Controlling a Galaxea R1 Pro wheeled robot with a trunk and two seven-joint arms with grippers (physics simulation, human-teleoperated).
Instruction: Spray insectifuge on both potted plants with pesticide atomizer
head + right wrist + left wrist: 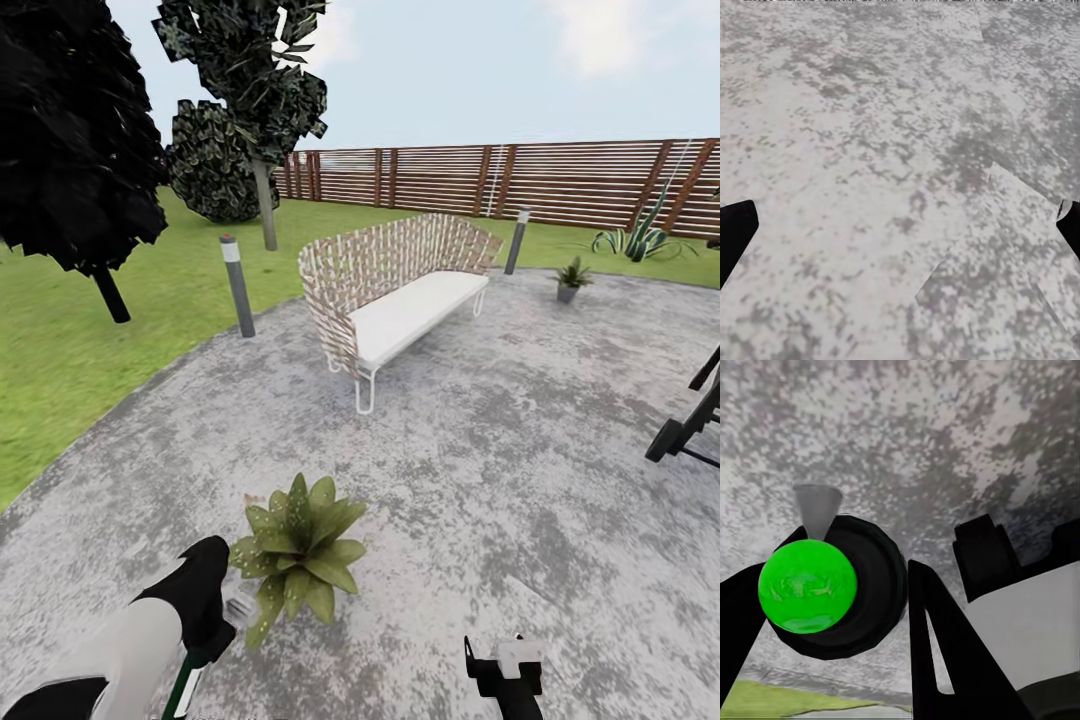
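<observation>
My left gripper (207,628) is shut on the pesticide atomizer (238,607), whose pale head points at the near potted plant (298,555) right beside it. In the left wrist view the atomizer (832,589) shows as a bright green ball on a black round body with a grey nozzle cone, held between the black fingers (945,652) of my left gripper (832,611). The second potted plant (572,278) stands far off at the paving's back right. My right gripper (505,668) is open and empty over bare paving, and in the right wrist view the gripper (900,229) has its fingers spread wide.
A wicker bench (400,290) stands mid-paving. Grey bollard lights (238,285) (517,240) flank it. The slatted fence (500,180) and a striped agave (640,238) lie behind. A black frame (690,420) juts in at the right edge. Lawn (60,350) and trees are at left.
</observation>
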